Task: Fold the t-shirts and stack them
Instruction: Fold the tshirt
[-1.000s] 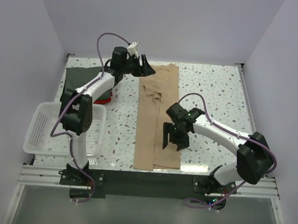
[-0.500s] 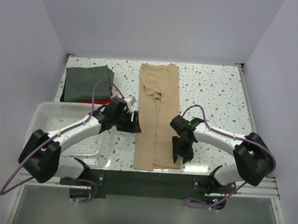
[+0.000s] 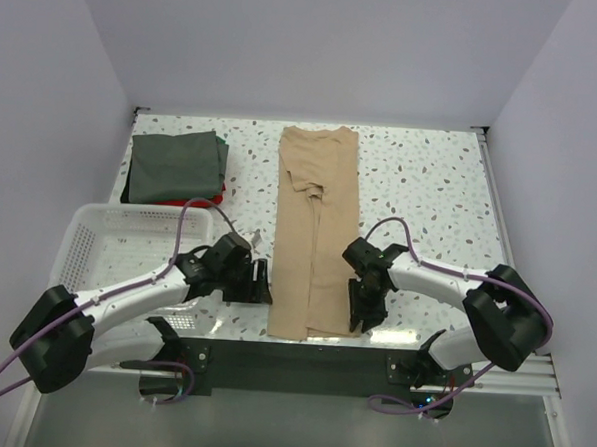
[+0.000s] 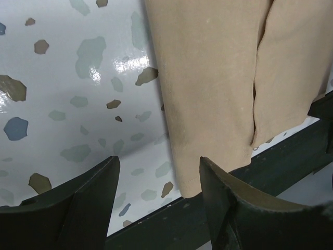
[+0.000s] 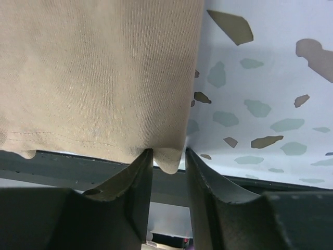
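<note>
The tan t-shirt (image 3: 316,224) lies folded into a long narrow strip down the middle of the table, with its hem at the near edge. My left gripper (image 3: 262,282) is open just left of the hem's left corner. In the left wrist view (image 4: 157,161) that tan corner (image 4: 208,78) sits by the right finger. My right gripper (image 3: 358,309) is at the hem's right corner. In the right wrist view (image 5: 167,152) its jaws stand narrowly apart with the tan corner (image 5: 169,162) between them. The dark grey-green t-shirt (image 3: 174,164) lies folded at the back left, on a red t-shirt (image 3: 209,199) that shows as a thin edge.
A white mesh basket (image 3: 82,242) stands at the near left, and the left arm reaches across in front of it. The dark front rail (image 3: 302,354) runs just below the shirt's hem. White walls close in the table.
My left arm swept from the back of the table down to the near edge beside the hem. My right gripper moved toward the near edge and narrowed onto the hem's right corner.
</note>
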Tool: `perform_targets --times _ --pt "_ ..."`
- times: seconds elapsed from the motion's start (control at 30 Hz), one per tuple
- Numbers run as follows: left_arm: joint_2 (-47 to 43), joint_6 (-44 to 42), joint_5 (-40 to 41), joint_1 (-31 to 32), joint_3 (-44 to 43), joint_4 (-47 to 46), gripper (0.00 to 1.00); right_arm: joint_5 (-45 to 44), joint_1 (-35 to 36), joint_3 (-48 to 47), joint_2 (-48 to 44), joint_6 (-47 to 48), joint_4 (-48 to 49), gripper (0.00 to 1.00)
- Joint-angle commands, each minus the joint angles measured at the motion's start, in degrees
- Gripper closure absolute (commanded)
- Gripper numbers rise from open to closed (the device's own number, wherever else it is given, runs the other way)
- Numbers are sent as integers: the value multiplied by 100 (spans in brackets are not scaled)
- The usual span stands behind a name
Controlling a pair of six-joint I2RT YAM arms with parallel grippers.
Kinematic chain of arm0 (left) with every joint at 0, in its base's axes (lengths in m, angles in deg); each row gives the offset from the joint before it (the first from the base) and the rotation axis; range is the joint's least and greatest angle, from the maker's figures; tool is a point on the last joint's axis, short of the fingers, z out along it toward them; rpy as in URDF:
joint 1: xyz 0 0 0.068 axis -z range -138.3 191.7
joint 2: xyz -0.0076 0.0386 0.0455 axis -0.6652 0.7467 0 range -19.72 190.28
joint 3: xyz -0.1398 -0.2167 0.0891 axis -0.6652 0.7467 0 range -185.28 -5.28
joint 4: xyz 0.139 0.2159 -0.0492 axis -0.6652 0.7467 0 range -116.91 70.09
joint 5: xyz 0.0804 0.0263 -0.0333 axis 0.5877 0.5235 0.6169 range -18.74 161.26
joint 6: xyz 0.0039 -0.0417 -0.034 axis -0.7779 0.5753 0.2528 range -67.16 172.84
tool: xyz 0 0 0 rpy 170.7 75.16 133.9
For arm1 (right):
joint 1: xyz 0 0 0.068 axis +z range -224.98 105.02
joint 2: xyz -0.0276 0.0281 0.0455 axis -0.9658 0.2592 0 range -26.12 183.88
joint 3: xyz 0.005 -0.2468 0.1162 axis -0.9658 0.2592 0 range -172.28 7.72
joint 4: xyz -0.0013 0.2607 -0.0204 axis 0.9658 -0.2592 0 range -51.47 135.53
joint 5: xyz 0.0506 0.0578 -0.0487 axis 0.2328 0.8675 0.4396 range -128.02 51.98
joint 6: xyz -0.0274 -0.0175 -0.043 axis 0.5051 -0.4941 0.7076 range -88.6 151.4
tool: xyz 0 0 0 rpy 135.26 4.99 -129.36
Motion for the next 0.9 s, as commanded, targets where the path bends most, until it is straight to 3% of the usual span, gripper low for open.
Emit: perform_targets --times 0.0,0.13,0.37,0.57,0.87 --pt "-88 303 58 170 119 -11 33 147 -3 134 -70 77 238 67" --pt "0 549 -21 443 216 -81 34 226 6 204 -8 86 300 83" --pt "325 637 -232 759 304 -81 41 279 6 239 0 86 353 84" --pt "474 725 -311 891 366 -187 54 305 6 257 -70 95 335 84" --pt "615 989 -549 1234 480 -283 59 297 6 310 -210 59 318 84"
